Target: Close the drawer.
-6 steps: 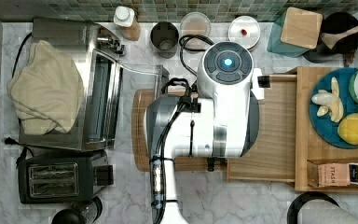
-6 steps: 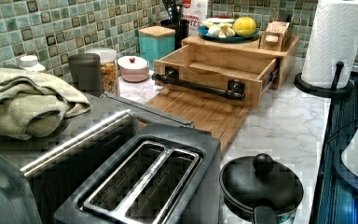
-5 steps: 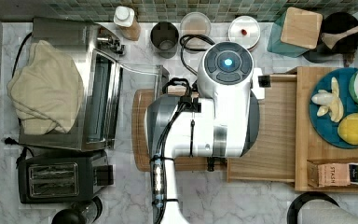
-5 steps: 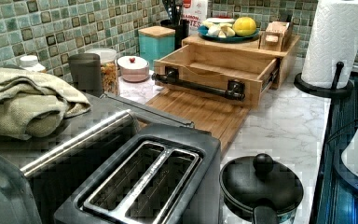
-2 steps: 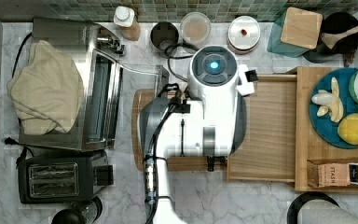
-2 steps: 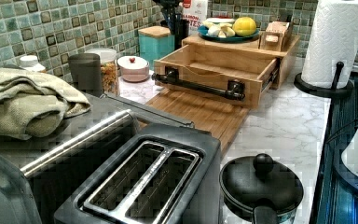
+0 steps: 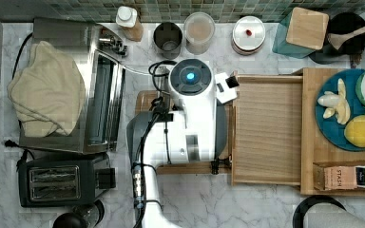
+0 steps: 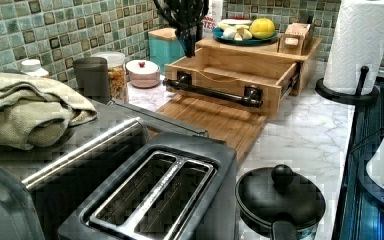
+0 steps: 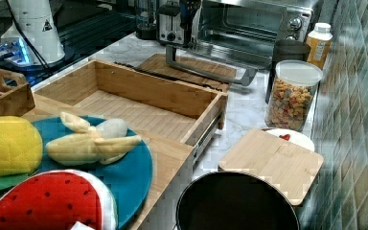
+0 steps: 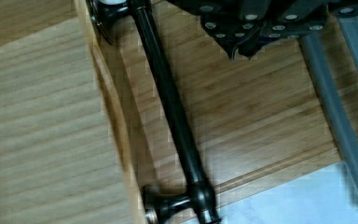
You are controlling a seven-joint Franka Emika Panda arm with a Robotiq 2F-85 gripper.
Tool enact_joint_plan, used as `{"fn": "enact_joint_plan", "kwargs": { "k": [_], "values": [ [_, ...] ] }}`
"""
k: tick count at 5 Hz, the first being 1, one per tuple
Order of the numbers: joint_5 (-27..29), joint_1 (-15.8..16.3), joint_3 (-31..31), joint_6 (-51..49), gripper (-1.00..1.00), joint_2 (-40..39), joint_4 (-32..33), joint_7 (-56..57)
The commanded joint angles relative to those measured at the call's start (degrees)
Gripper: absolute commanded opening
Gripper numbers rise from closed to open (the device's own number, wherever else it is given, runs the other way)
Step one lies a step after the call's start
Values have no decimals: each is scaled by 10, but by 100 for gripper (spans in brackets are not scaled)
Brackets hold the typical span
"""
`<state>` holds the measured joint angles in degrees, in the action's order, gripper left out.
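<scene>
Drawer (image 7: 266,133) stands pulled out at centre-right of the top view, its open tray reaching toward the frame's left from under the wooden top (image 7: 310,156) with the blue fruit plate (image 7: 330,130). Its dark bar handle (image 10: 170,112) runs along the front face, long axis crosswise to the slide direction. Gripper (image 8: 186,39) hangs above and just outside the front edge near one handle end; jaws are closed. Closing push judged to go toward the top view's right.
</scene>
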<state>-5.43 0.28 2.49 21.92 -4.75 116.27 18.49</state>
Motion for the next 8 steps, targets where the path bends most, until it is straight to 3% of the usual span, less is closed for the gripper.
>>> {"fn": "enact_joint_plan", "kwargs": {
  "k": [1,3,5,7,8],
  "values": [
    [-127,26,20,133,-100,-34,55,-49],
    [-175,31,12,189,-100,-49,97,-80],
    [-215,14,-3,253,-100,-71,133,-75],
    [-195,-1,-23,261,-100,-80,143,-57],
    [-224,-41,-6,284,-100,-81,155,-54]
  ]
}}
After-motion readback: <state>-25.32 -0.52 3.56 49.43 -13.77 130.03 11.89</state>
